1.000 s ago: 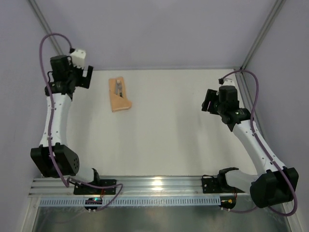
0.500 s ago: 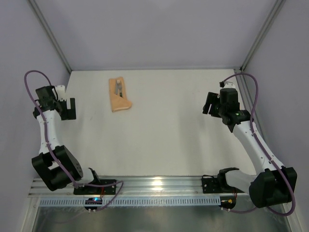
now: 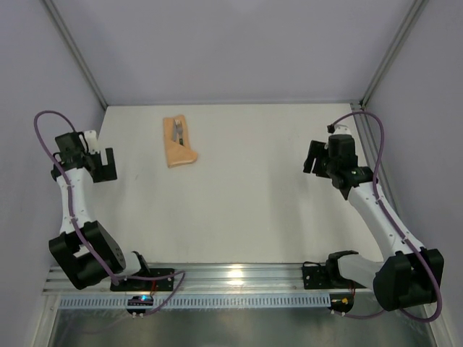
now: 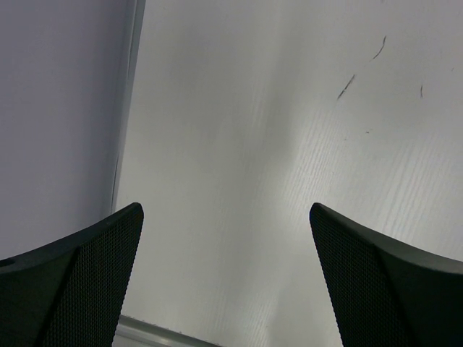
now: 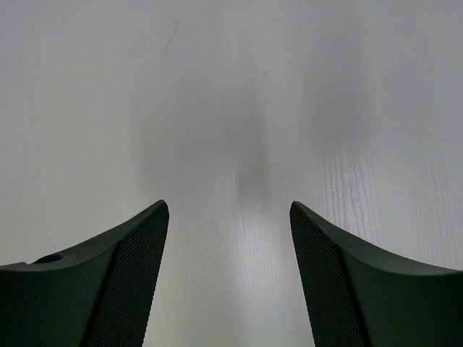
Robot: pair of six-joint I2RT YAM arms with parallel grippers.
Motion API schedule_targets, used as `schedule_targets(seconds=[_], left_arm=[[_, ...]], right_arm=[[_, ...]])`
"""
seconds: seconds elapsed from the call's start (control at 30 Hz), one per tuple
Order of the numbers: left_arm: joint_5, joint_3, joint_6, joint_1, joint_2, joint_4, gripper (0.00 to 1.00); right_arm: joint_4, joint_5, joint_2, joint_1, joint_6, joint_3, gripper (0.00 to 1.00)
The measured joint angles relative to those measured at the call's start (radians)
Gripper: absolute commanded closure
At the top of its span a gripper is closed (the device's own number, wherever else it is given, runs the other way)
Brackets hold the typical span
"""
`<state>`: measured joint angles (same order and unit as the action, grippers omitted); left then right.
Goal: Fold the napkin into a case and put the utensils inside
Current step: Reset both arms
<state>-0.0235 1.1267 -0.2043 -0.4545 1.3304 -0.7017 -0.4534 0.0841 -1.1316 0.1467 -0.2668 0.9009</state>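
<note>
Both grippers spread wide and empty, with the case lying on the far left part of the table.

The left gripper [image 4: 226,217] has its 2 fingers [image 4: 87,282] far apart with only bare table [image 3: 246,188] between them, and it hangs at the table's left edge, close to the side wall [image 4: 58,108]. The right gripper [image 5: 229,210] is also spread, nothing between its fingers [image 5: 130,275], over the right side of the table near the right wall. The peach-orange case [image 3: 179,142] lies flat toward the far edge, nearer the left arm and well apart from both grippers. The utensils [image 3: 178,131] sit in it, dark and silver ends showing at its far end.
</note>
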Motion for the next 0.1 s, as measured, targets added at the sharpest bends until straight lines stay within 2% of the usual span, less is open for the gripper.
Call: schedule_targets(seconds=[0.1], left_arm=[[-0.005, 0.0, 0.004, 0.0, 0.0, 0.0, 0.01]], right_arm=[[0.01, 0.0, 0.0, 0.0, 0.0, -0.007, 0.28]])
